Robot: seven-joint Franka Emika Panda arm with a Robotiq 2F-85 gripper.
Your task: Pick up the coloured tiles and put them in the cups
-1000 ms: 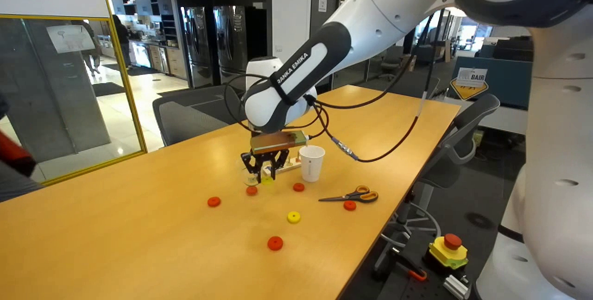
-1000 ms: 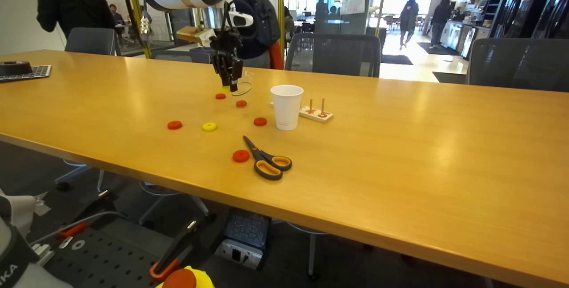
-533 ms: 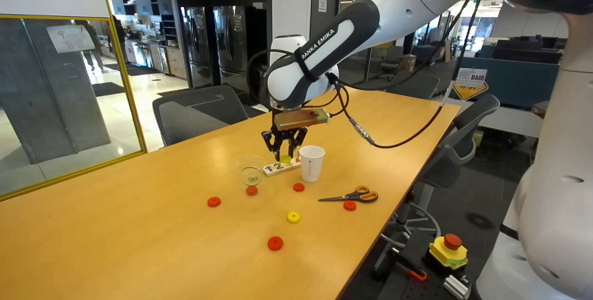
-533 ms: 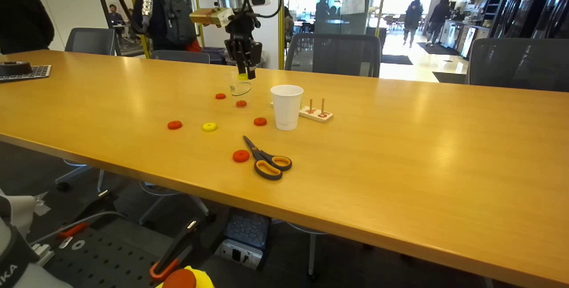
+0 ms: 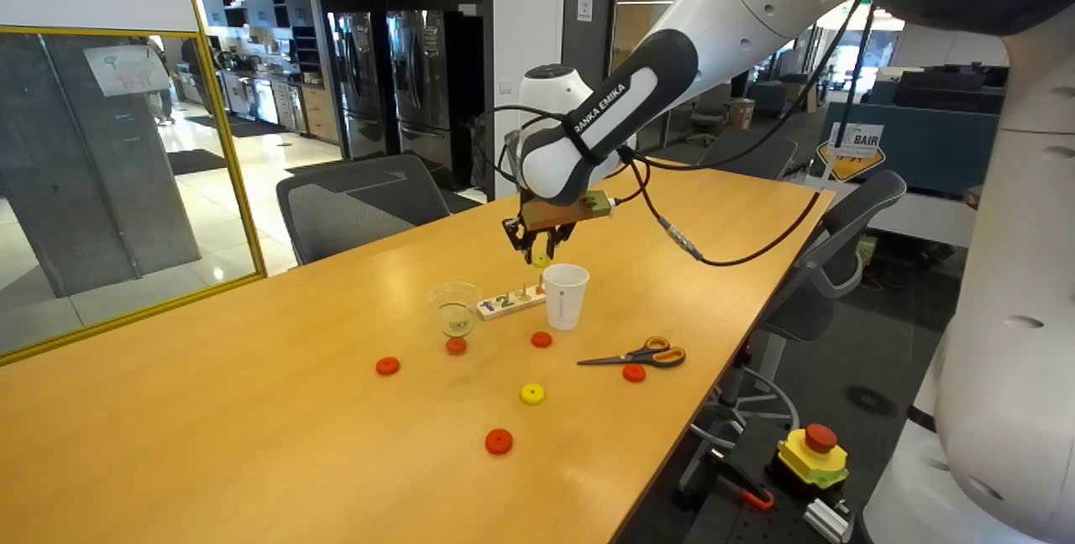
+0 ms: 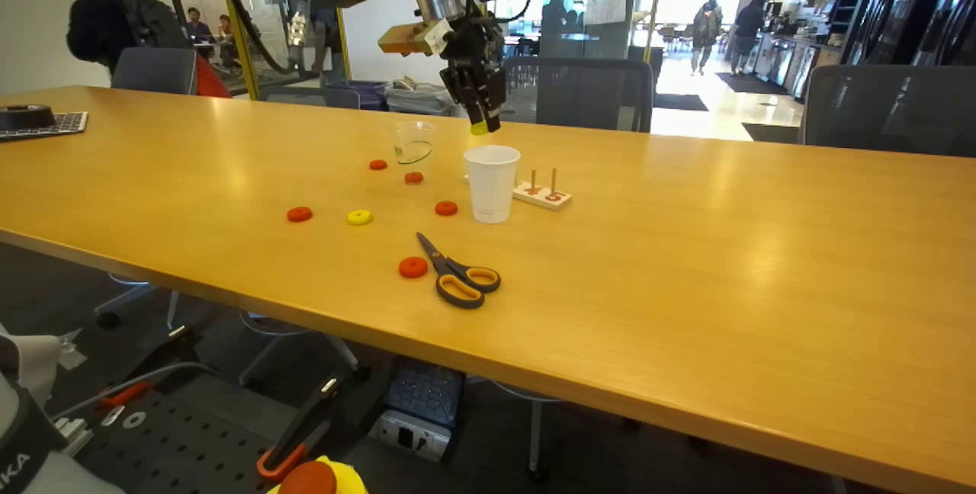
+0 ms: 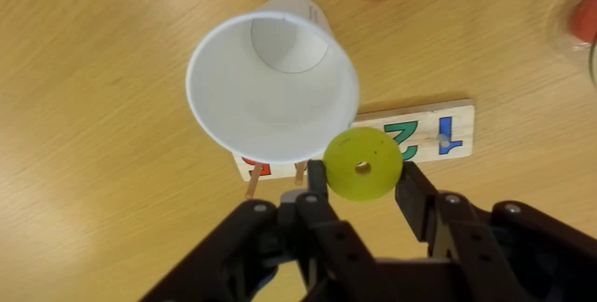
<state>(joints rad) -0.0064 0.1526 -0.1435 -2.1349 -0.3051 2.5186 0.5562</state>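
Yellow tile [image 7: 343, 155], pinched by its edges in the jaws of the gripper [image 7: 361, 176], hangs in the wrist view at four o'clock from the mouth of the white cup [image 7: 273, 92], and let go here, I'd say, it could clip the rim or drop onto the numbered board [image 7: 426, 127]! Sweep across too low and the gripper could topple that light-looking cup; in an exterior view the forearm [image 5: 626, 95] slants down from two o'clock, gripper pointing near six.

Tool [image 7: 362, 171] downward, fingers [image 7: 415, 202] in grip
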